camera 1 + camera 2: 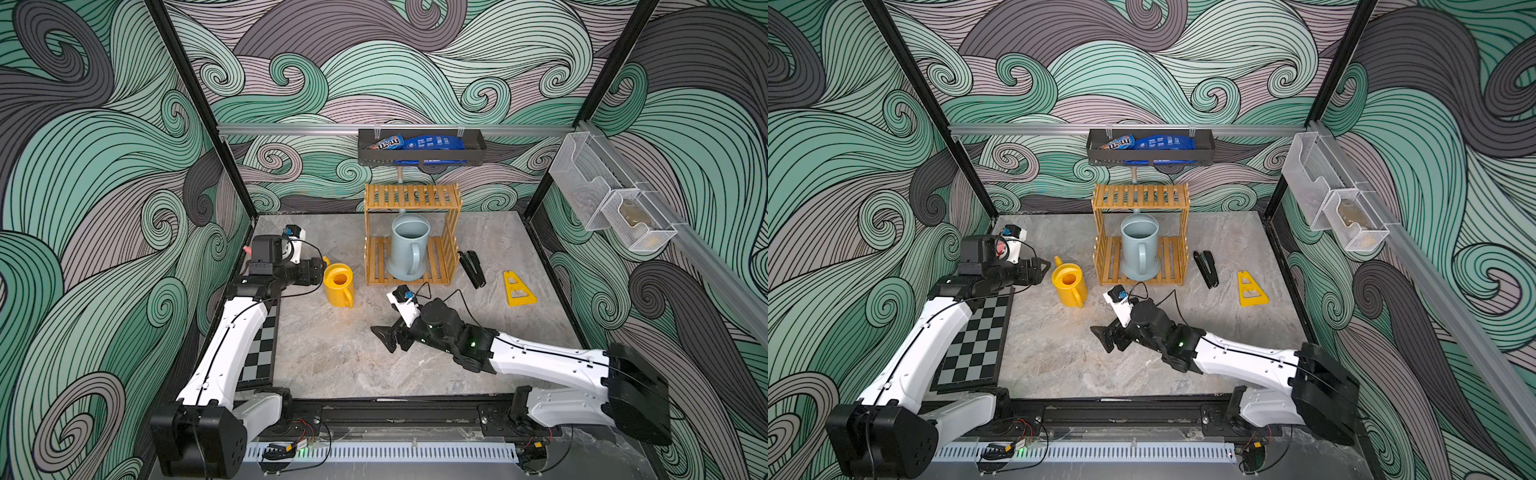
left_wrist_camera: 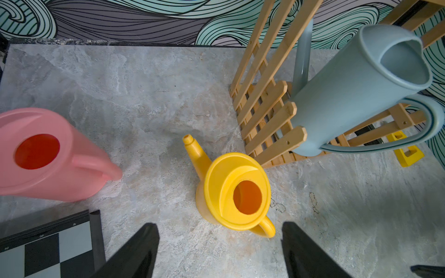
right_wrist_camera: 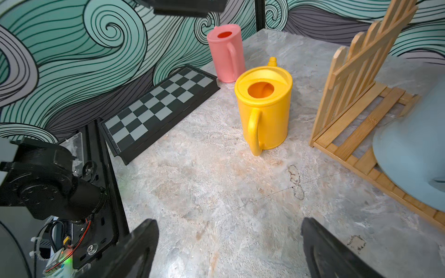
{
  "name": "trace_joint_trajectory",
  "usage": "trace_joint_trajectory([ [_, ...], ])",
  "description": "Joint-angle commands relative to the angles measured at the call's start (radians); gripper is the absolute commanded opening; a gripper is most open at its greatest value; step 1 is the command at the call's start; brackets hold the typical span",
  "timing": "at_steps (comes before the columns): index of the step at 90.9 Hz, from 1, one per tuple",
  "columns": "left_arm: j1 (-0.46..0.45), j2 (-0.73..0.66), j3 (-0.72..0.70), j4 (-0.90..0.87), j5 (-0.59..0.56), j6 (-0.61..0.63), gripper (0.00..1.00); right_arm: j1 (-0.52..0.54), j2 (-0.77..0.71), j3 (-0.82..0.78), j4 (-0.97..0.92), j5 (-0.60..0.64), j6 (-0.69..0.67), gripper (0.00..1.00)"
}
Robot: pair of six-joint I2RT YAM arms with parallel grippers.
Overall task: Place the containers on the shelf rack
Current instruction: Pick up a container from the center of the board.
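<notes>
Jaws of the left gripper [image 1: 320,270] and right gripper [image 1: 384,337] stand apart, empty. Pale blue watering can [image 1: 409,245] stands upright on the lower tier of the shelf rack [image 1: 411,195], at 12 o'clock on the tabletop [image 1: 332,365]. Yellow watering can [image 1: 338,284] stands on the tabletop at the rack's 8 o'clock; pink watering can [image 2: 48,154] at the yellow one's 10 o'clock.

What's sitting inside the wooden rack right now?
Only the blue can, upright on the lower tier of the rack, handle facing front. Its spout rises behind the top tier, mostly covered by it.
</notes>
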Motion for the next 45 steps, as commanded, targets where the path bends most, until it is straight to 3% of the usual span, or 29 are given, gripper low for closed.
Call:
trace_joint_trajectory([
  [1, 0.012, -0.024, -0.010, 0.030, 0.004, 0.008, 0.83, 0.010, 0.078, 0.050, 0.080, 0.001, 0.036, 0.92],
  [31, 0.020, -0.040, -0.007, 0.025, -0.037, 0.018, 0.86, 0.012, 0.378, 0.242, 0.062, -0.019, 0.084, 0.86],
  [45, 0.020, -0.044, 0.007, 0.015, -0.046, 0.018, 0.90, 0.011, 0.500, 0.355, 0.028, 0.031, 0.100, 0.85],
])
